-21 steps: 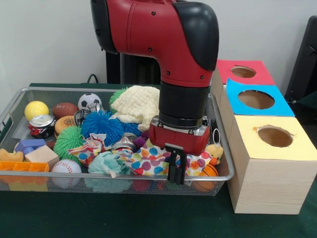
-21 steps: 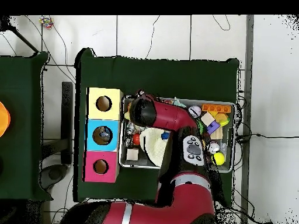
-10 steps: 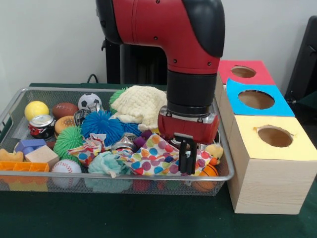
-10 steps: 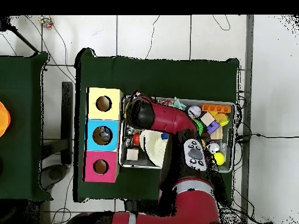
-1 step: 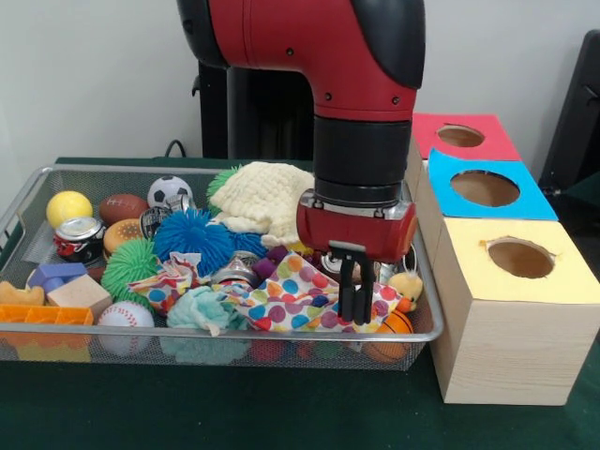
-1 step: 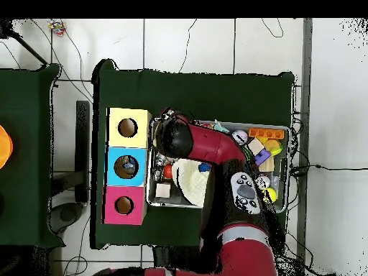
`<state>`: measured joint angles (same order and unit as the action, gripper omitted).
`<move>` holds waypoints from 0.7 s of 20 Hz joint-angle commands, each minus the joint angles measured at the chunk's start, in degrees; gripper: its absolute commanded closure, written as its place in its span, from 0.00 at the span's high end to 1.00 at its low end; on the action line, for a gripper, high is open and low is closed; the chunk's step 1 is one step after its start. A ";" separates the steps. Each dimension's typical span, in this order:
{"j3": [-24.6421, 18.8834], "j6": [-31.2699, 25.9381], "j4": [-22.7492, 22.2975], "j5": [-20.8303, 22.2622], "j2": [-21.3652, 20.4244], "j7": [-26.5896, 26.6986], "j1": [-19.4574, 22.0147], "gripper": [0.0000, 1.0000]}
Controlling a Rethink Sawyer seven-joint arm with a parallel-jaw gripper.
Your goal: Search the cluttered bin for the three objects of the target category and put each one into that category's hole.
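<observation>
My gripper (image 5: 356, 305) hangs low at the right end of the wire bin (image 5: 225, 335). Its two black fingers are pressed together and shut, with nothing visible between them. The tips sit just above a polka-dot cloth (image 5: 295, 298). A small orange basketball (image 5: 396, 323) and a yellow plush toy (image 5: 406, 283) lie just right of the tips. Three boxes stand right of the bin, each with a round hole: yellow (image 5: 520, 258), blue (image 5: 485, 187) and red (image 5: 460, 136). In the overhead view the arm's wrist (image 6: 171, 136) covers the gripper, next to the yellow box (image 6: 128, 128).
The bin also holds a cream knit hat (image 5: 262, 199), blue spiky ball (image 5: 192, 236), green spiky ball (image 5: 129, 265), soccer ball (image 5: 170, 191), football (image 5: 123, 206), yellow ball (image 5: 68, 207), baseball (image 5: 125, 317), crushed can (image 5: 78, 236) and blocks (image 5: 80, 292).
The gripper has shifted right along the bin's front edge and risen slightly, from the cloth's middle towards the basketball corner. It stays shut. The bin's objects have not moved.
</observation>
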<state>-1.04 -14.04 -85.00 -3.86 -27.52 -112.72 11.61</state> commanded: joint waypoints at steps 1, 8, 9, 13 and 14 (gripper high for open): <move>-4.85 3.62 -3.20 3.93 3.84 -3.23 1.60 0.00; -3.21 4.22 -2.85 3.34 7.85 -4.55 0.42 0.00; -3.10 4.43 -3.17 3.34 8.28 -4.69 0.36 0.00; -3.06 4.00 -5.26 3.07 8.64 -5.09 0.44 0.00; -2.98 2.79 -5.88 2.84 8.49 -5.06 0.45 0.00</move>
<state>-1.11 -11.32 -85.22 -3.90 -24.12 -112.72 11.63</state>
